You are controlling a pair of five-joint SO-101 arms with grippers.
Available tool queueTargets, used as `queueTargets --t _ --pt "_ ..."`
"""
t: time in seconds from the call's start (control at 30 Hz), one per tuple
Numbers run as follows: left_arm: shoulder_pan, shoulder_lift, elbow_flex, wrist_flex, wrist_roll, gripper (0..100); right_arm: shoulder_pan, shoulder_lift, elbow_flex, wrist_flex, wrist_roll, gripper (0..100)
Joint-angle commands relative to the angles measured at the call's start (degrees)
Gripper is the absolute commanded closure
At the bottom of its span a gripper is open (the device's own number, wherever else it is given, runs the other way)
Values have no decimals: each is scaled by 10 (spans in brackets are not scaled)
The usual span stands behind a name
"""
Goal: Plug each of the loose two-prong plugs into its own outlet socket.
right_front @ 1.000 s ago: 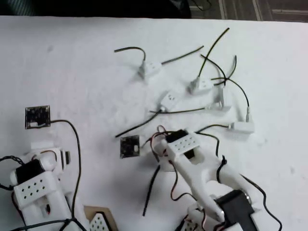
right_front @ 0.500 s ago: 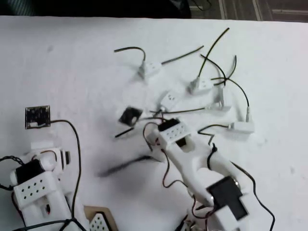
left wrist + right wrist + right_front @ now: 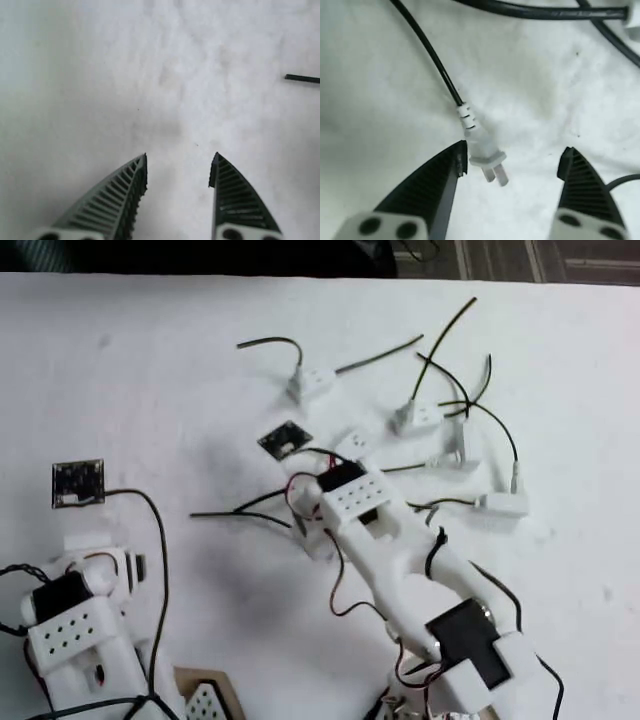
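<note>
Spread open, my right claw (image 3: 515, 152) hangs low over the white table (image 3: 370, 100). A loose two-prong plug (image 3: 481, 147) lies flat between its fingers, just beside one of them, prongs toward my wrist and its black cord (image 3: 427, 50) trailing away. My left claw (image 3: 180, 156) is spread too, over the table and well apart from the white outlet sockets (image 3: 311, 383).

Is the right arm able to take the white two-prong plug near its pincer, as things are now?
Probably yes. The right pincer is open, and the white plug lies between its fingers, close to one of them, with nothing covering it. Its black cord leads away.
</note>
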Motion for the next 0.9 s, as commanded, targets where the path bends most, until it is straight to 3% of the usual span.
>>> queueTargets --t 0.0,0.1,0.47,0.87 --pt "6 -10 -1 -9 -5 782 -15 -9 -21 14 39 714" --pt "6 -10 -1 -9 -5 782 -26 -8 -20 17 56 714" --pt "6 -10 -1 -9 -5 782 -41 -3 -11 14 228 715" --pt "6 -10 -1 -9 -5 782 -43 -3 96 -121 254 751"
